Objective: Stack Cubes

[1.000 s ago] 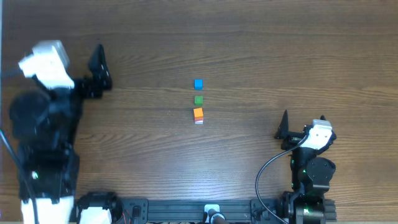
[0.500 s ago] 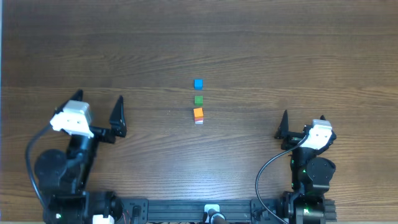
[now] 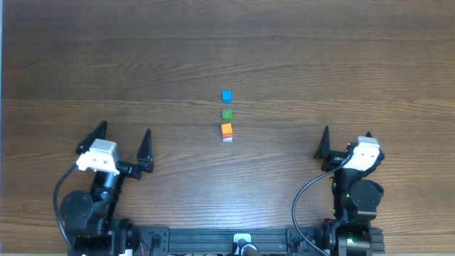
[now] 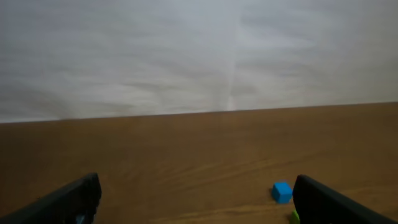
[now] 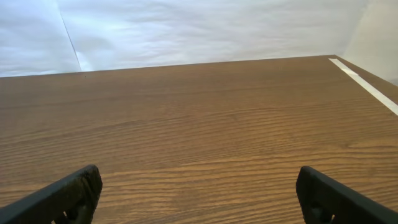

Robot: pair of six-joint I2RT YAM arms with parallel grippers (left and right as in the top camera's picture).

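Left arm has retracted toward its base; left gripper [image 3: 124, 134] is spread wide, empty. Mid-table row: blue cube [image 3: 227, 96], green cube [image 3: 227, 114], orange cube [image 3: 227, 129], apart, orange apparently atop a white cube [image 3: 227, 138]. Right gripper [image 3: 347, 140] spread, empty. My guess for step 2: pick green, centre it on orange.

A dark brown wood-grain tabletop [image 3: 320, 57] is stretching across the whole scene, its grain running side to side. A plain white backdrop [image 5: 186, 31] is rising behind its far edge, with a slanted crease [image 5: 69, 37] showing in it. A narrow pale strip [image 5: 364, 84] is running along one side of the tabletop. Soft, even light is falling everywhere.
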